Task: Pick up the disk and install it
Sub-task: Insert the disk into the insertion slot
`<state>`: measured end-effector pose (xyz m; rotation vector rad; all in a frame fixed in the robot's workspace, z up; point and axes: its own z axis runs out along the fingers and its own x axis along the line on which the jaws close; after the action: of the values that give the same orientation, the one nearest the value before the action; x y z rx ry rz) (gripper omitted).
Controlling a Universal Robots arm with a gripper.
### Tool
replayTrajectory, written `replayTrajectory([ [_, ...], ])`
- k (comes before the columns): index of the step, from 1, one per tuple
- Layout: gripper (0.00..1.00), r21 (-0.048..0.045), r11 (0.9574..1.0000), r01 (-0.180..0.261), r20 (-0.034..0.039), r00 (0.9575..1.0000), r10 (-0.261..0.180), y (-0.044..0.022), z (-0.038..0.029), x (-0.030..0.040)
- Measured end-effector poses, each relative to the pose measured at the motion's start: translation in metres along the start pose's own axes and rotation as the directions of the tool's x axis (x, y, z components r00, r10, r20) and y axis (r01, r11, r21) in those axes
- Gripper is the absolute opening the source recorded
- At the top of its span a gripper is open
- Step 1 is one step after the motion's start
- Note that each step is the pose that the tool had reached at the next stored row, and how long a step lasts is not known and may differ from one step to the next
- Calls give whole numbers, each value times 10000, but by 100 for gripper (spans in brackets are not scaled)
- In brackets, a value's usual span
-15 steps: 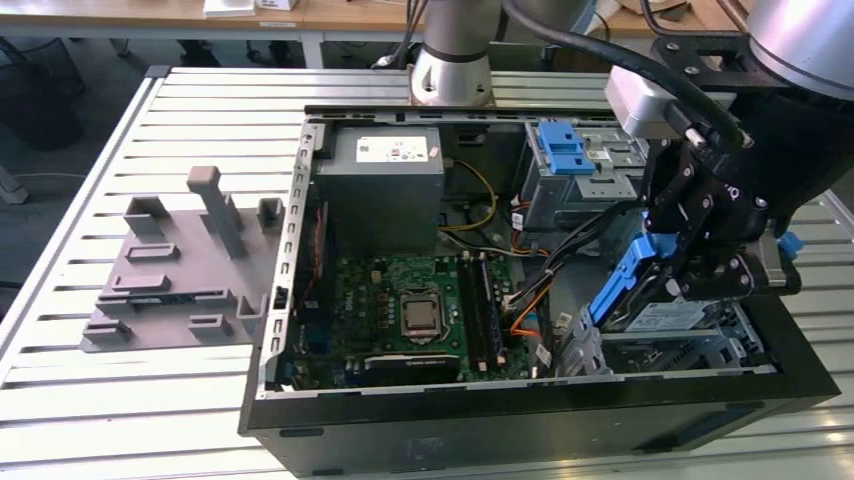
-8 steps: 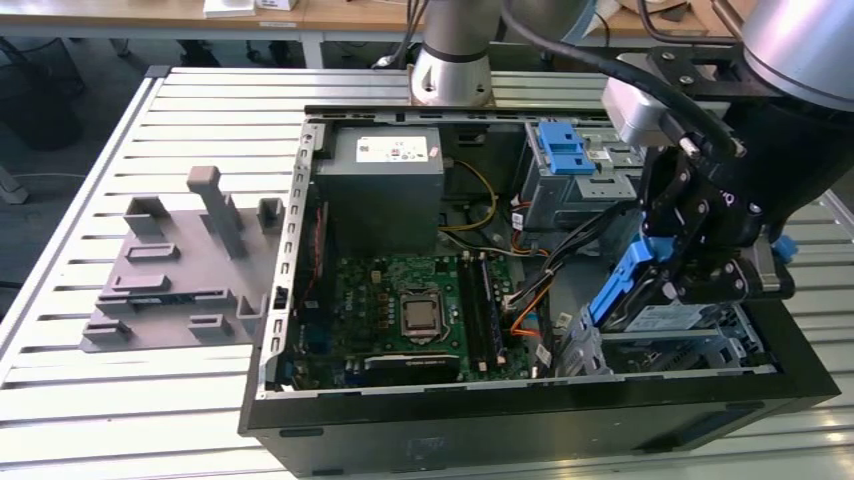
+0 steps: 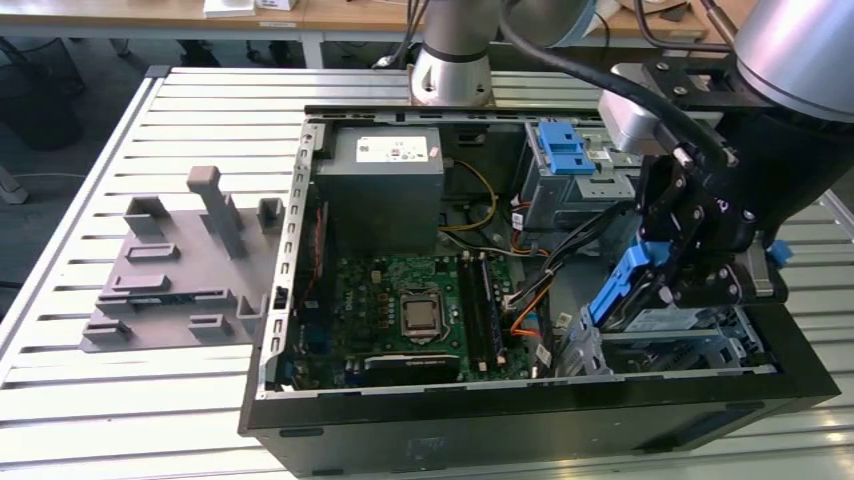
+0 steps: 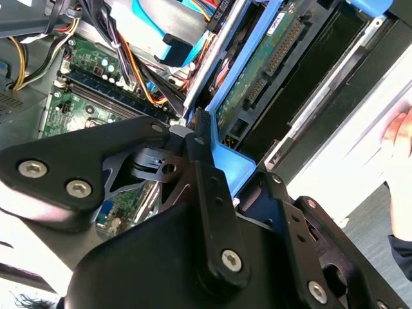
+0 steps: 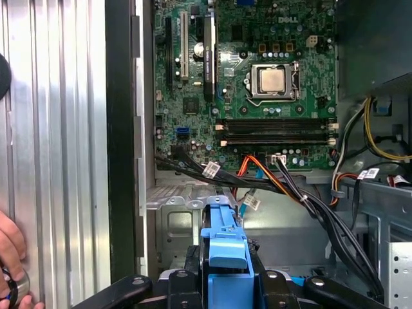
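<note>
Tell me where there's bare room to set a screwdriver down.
Bare table slats beyond the grey fixture and nearer than it, on the exterior view's left of the case. Crowded: the case corner where the gripper holds the disk, beside cables.

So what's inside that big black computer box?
A green motherboard, a grey power-supply box, cables, and the disk held by the tool. Whatever is under the disk is covered.
</note>
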<state>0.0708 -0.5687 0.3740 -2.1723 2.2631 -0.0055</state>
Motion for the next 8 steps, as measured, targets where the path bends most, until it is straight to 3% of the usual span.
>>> replayTrajectory([
  [8, 36, -1, 10000, -2, -1, 10000, 2, 0, 53, 0],
])
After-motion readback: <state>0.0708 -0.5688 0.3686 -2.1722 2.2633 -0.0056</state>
